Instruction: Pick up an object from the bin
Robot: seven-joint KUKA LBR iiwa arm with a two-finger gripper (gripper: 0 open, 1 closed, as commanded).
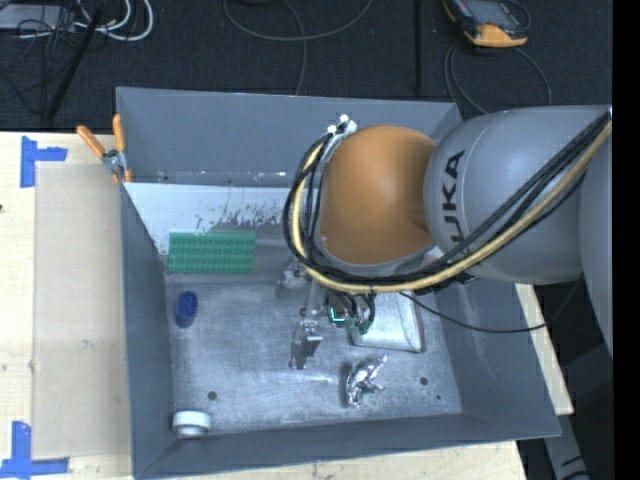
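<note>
Gripper (pixel 304 348) hung low over bare floor near the middle of the grey bin (pixel 148 368), under the orange wrist cover (pixel 370 193). Crumpled silvery piece (pixel 364 381) lay near it, toward the view's lower right. Pale flat block (pixel 402 330) sat partly beneath the wrist. Green studded plate (pixel 211 252) lay by the far wall, small blue item (pixel 186 308) just below it, and white ring (pixel 191 422) in the near-left corner.

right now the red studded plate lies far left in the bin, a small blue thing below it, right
The camera view shows the studded plate green, not red; it does lie far left in the bin, small blue thing below it.
</note>
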